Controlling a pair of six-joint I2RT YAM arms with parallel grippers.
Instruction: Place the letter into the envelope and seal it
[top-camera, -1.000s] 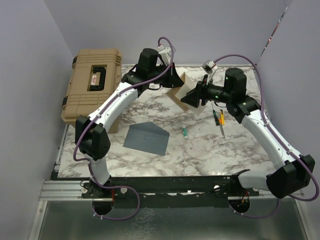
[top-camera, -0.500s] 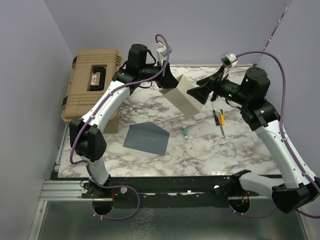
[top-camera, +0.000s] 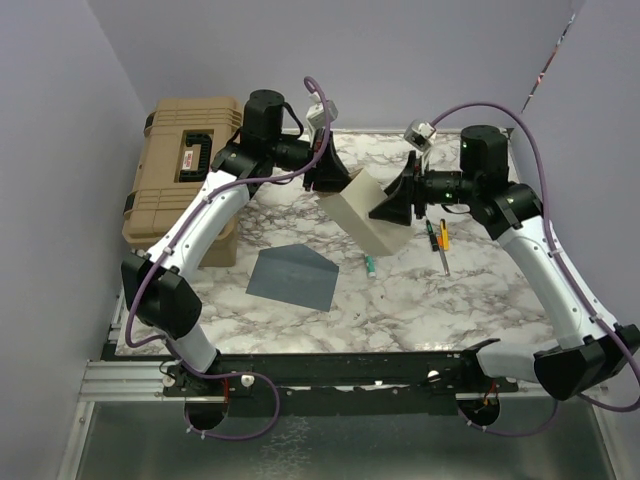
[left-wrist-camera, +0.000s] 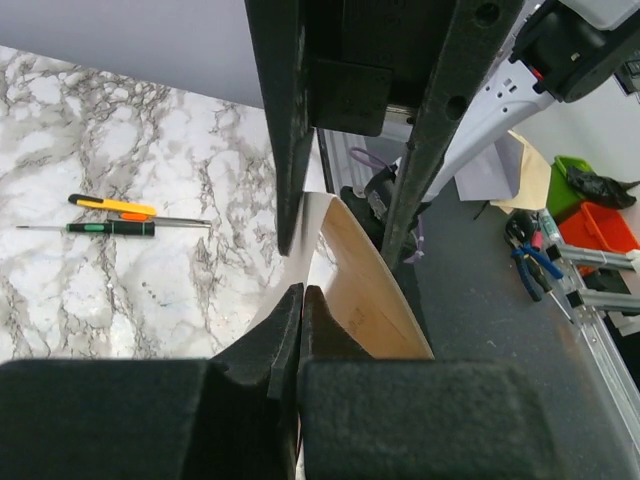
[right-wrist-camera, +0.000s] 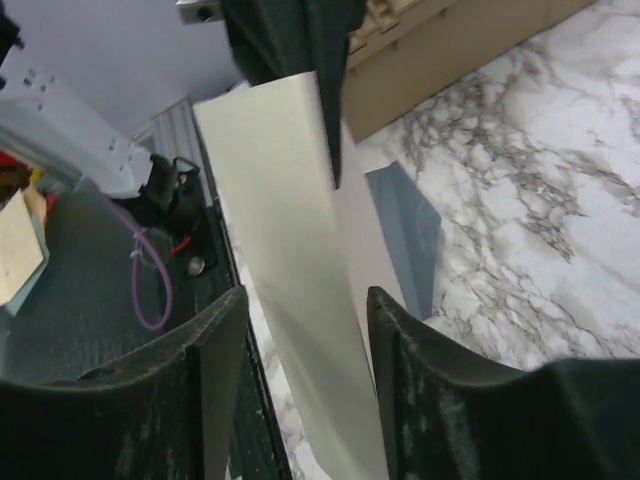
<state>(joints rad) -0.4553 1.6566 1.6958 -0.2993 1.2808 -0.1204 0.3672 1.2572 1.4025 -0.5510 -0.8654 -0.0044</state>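
One bowed tan letter (top-camera: 350, 212), pale-backed, sits pinched in left fingers (left-wrist-camera: 255, 345); right fingers (right-wrist-camera: 205, 390) gape near it.

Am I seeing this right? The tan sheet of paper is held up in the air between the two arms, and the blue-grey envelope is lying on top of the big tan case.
Not quite. The tan paper letter is held up between the two arms, but the slate blue-grey paper envelope lies flat on the white marbled table, apart from the big tan hard case, not on it. The top external view shows this.
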